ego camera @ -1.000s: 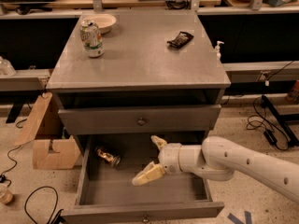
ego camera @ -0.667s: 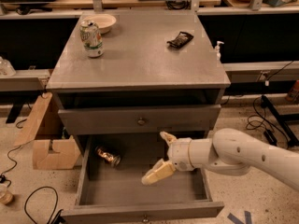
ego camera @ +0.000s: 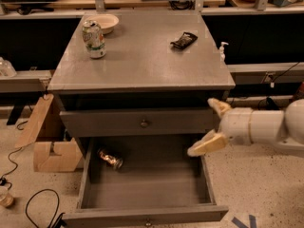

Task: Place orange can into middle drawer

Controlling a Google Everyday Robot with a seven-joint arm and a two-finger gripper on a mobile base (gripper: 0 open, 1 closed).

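Orange can (ego camera: 110, 159), golden-orange metal drink can with dark markings, lies on its side on the floor of the middle drawer (ego camera: 152, 189), a wide deep grey drawer box pulled out below the counter's front edge; the can is in the drawer's rear-left part, near the left wall. End effector (ego camera: 200, 127), cream two-finger, hangs just below the counter's front-right corner, over the drawer's right wall, fingers spread wide, holding nothing, well apart from the can. On the grey counter (ego camera: 142, 65): green-and-white can (ego camera: 94, 38) upright near the rear-left corner, white bowl (ego camera: 105, 22) behind it at the rear edge, black flat object (ego camera: 184, 40) toward the rear-right.
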